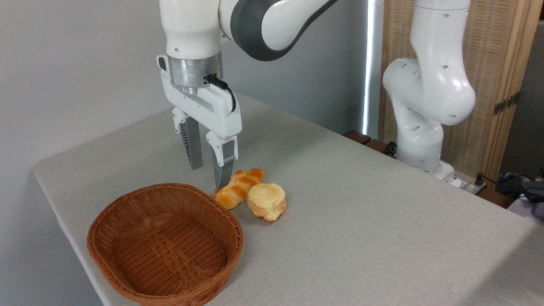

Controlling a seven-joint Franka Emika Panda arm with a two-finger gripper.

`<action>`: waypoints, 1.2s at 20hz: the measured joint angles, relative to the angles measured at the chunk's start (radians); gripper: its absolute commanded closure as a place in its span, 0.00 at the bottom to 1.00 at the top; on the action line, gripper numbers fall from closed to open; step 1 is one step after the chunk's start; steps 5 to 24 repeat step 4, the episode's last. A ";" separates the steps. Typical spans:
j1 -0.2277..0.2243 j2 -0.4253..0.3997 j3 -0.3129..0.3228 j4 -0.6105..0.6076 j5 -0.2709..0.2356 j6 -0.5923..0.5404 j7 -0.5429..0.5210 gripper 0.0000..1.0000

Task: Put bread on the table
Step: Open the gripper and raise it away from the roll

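1. Bread (239,188): braided loaf, glossy golden-orange, tapered ends, lies flat on the table (361,204) just behind the basket rim.
2. Bun (266,201): round, pale yellow, sitting upright, touching the loaf's right flank.
3. Gripper (209,175): fingers spread apart, nothing between them, pointing down; the right fingertip shows at the loaf's left end, contact unclear.
4. Basket (165,244): brown woven wicker, oval, nothing inside, at the front left corner.
5. Table surface: light grey, cloth-textured, flat, rounded corner.
6. Arm (425,97): white glossy shells, grey joint, base at the table's far right edge.
7. Room: plain grey wall (76,63) behind; woven-cane panel in a wood frame (493,63) at the right.
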 measured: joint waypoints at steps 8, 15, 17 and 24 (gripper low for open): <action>0.001 0.003 0.009 0.003 0.001 0.001 0.000 0.00; 0.001 0.003 0.009 0.003 0.001 0.001 0.000 0.00; 0.001 0.003 0.009 0.003 0.001 0.001 0.000 0.00; 0.001 0.003 0.009 0.003 0.001 0.001 0.000 0.00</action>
